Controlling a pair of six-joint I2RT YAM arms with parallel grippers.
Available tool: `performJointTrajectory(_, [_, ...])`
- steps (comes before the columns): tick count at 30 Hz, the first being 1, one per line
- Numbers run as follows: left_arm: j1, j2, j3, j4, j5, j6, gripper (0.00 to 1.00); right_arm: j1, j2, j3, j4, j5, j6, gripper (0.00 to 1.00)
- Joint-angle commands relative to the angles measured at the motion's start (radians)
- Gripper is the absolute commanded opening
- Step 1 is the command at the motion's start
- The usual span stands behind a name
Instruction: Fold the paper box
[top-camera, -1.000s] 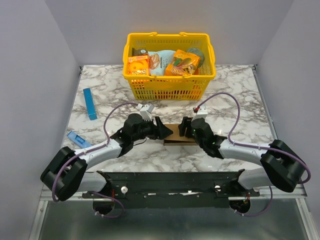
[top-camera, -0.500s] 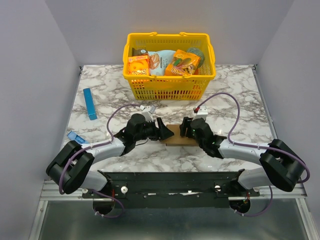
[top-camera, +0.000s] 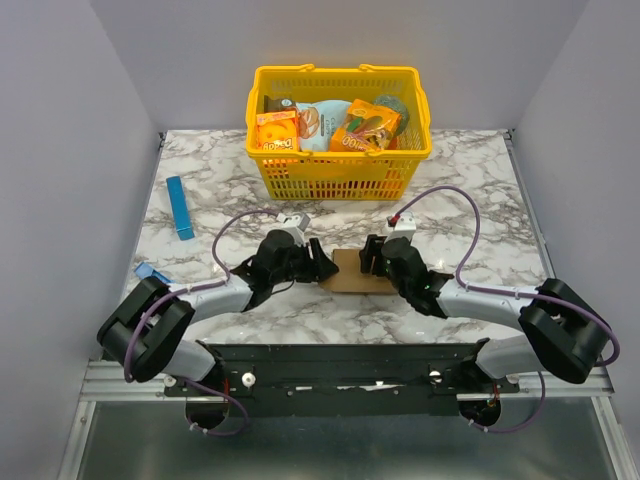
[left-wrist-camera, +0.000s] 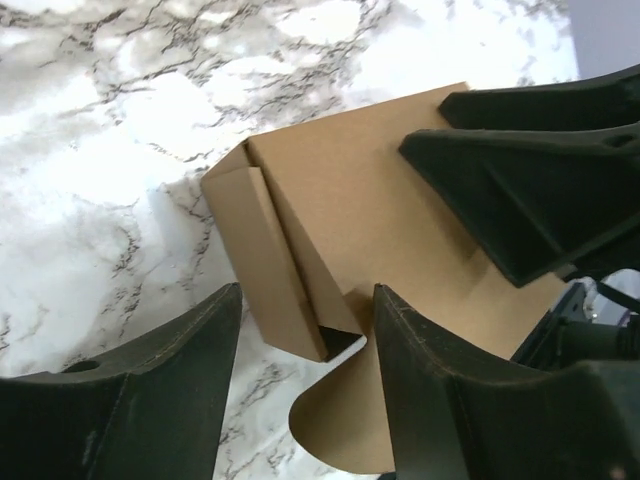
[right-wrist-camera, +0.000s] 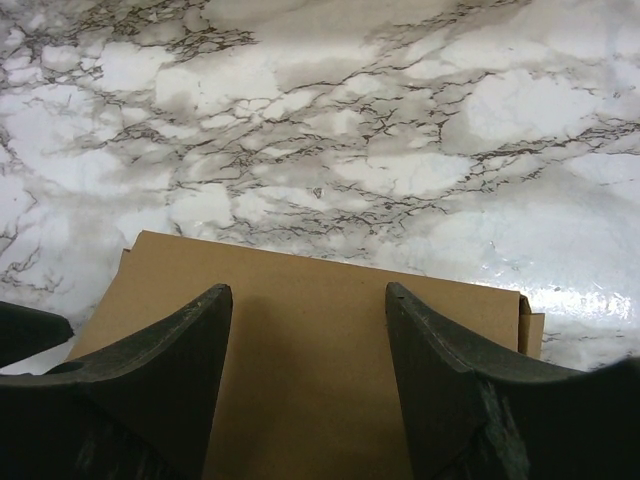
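The left gripper has its jaws spread either side of the folded end flap of the plain brown cardboard box, and I can't see it pinching anything. Over the last second it has backed off a little towards its own side, its arm swinging round with it. The right gripper hasn't budged: its jaws are wide, set over the flat top panel at the other end. From above, the box now shows one broad tan face where a dark near edge showed a moment ago. It lies mid-way across the white marble tabletop, between the two grippers and in front of the yellow plastic basket. I'd say the left end is being tucked. A rounded tab hangs loose under the flap, so that end isn't shut yet.
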Motion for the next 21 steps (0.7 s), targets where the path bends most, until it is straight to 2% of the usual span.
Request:
performJointTrajectory(1, [-0.001,0.076,-0.017,0.065,-0.006,0.019,0.53,0.002,0.007,-0.038,-0.080,0.006,0.014,0.71])
performJointTrajectory(4, [-0.002,0.119,-0.017,0.079,0.003,0.019,0.42,0.000,0.001,-0.041,-0.084,0.010,0.014,0.71])
performJointTrajectory(6, [-0.002,0.135,-0.020,0.080,-0.002,0.027,0.40,0.000,-0.006,-0.040,-0.089,0.002,0.008,0.71])
performJointTrajectory(8, [-0.002,0.159,-0.024,0.080,-0.003,0.036,0.32,0.000,-0.029,-0.041,-0.081,-0.021,-0.026,0.74])
performJointTrajectory(13, [-0.001,0.199,-0.009,0.047,-0.014,0.082,0.30,0.002,-0.130,-0.043,-0.096,-0.058,-0.098,0.86])
performJointTrajectory(16, [-0.002,0.196,0.003,0.027,-0.028,0.096,0.30,0.000,-0.210,-0.026,-0.204,-0.033,-0.074,0.94])
performJointTrajectory(19, [-0.002,0.181,0.008,0.026,-0.028,0.112,0.30,0.000,-0.258,0.012,-0.302,-0.104,-0.144,0.95])
performJointTrajectory(21, [-0.001,0.173,0.020,0.022,-0.023,0.135,0.30,0.002,-0.266,0.039,-0.337,-0.229,-0.273,0.95])
